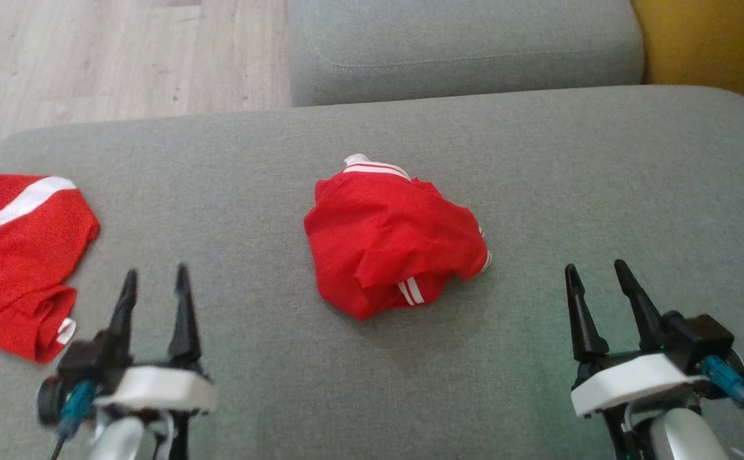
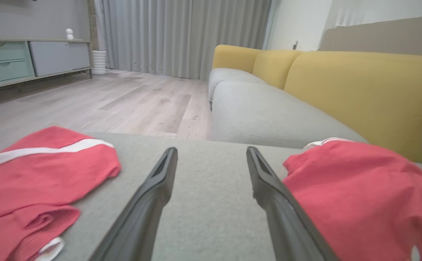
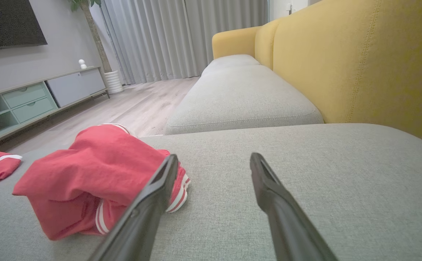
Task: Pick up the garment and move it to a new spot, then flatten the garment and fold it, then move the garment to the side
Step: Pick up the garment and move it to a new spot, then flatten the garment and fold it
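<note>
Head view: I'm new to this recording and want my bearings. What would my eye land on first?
A crumpled bright red fabric garment with white stripes sits in the middle of the grey fabric sofa cushion. A second red garment with a white band lies at the cushion's left edge. The left end effector and the right end effector stand open near the bottom corners, holding nothing.

Item one: side red garment [image 1: 17,255], cut off at my head view's left edge. Item two: left gripper [image 1: 156,273], blurred.

Head view overhead; low wrist views across the same garment [image 2: 359,195]
</note>
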